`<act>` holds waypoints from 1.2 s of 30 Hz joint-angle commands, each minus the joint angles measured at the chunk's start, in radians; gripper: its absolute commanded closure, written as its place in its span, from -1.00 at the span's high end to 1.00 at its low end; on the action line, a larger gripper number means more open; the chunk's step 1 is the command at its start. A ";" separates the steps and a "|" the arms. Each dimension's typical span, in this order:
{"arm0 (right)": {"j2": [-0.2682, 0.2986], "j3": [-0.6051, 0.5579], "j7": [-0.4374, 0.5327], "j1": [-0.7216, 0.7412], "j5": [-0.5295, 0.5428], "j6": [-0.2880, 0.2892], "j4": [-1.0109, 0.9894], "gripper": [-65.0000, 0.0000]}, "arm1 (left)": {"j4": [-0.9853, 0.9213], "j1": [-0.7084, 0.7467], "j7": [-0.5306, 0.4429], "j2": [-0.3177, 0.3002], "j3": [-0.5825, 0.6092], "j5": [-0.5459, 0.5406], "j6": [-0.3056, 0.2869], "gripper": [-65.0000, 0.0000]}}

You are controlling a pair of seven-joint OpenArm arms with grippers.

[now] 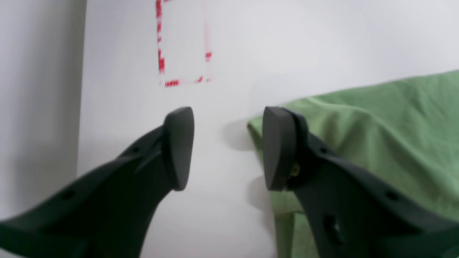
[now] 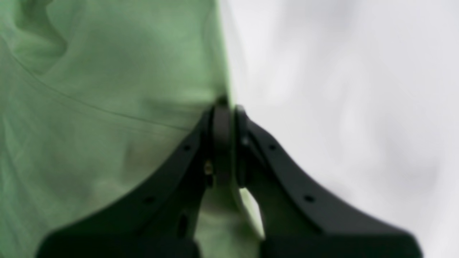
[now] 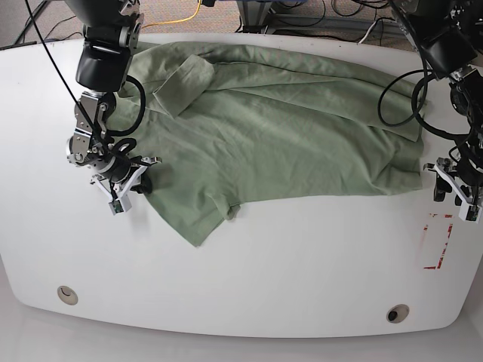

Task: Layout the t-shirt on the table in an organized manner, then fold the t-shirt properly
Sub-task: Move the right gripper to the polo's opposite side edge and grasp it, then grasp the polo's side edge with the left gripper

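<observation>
Pinching the shirt edge at left, right gripper risks slipping; left gripper gapes empty.

Tangled cables cross what looks like brown carpet.

right hand closed on edge of green t-shirt, blurred white table beside it

Base view looks steeply down over the whole surface; both wrist views sit close behind their end effectors, sharing the polo shirt.
</observation>
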 commanded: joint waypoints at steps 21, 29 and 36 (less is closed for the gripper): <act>0.008 0.000 -0.020 0.010 -0.004 0.007 0.010 -1.00 | -0.147 -0.051 -0.030 -0.036 -0.026 -0.022 -0.002 0.49; 0.008 0.000 -0.020 0.010 -0.004 0.007 0.010 -1.00 | -0.152 -0.053 -0.030 -0.004 -0.039 -0.018 -0.002 0.60; 0.007 0.000 -0.020 0.010 -0.004 0.007 0.010 -1.00 | -0.267 -0.085 -0.028 0.010 -0.037 -0.018 -0.002 0.60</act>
